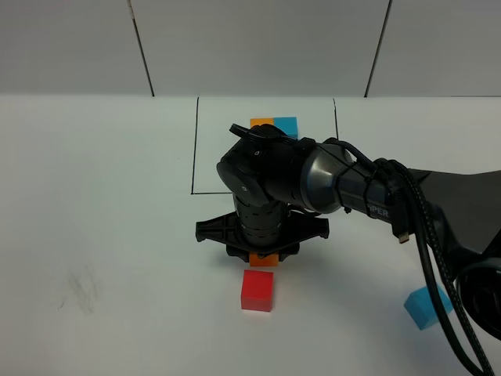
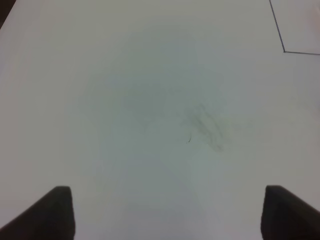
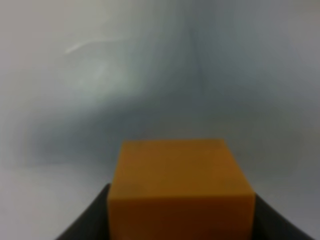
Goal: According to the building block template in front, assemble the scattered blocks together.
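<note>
Your right gripper (image 1: 264, 254) is clenched on the orange cube (image 3: 180, 185), just at 12 o'clock of the red cube (image 1: 257, 290); I cannot tell whether they touch. The template (image 1: 196, 141) lies further toward 12 o'clock. You seem to be placing orange. Next, seat it flush and release, then fetch the sky-blue cube (image 1: 425, 307) at 4 o'clock. Your left gripper (image 2: 167, 215) hangs spread and empty.

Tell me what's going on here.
The right tool is shut on the orange cube, close to the red cube on the table. The sky-blue cube lies apart, off to the right. The framed template sits behind, partly hidden by the arm. The left tool hangs open, holding nothing.
</note>
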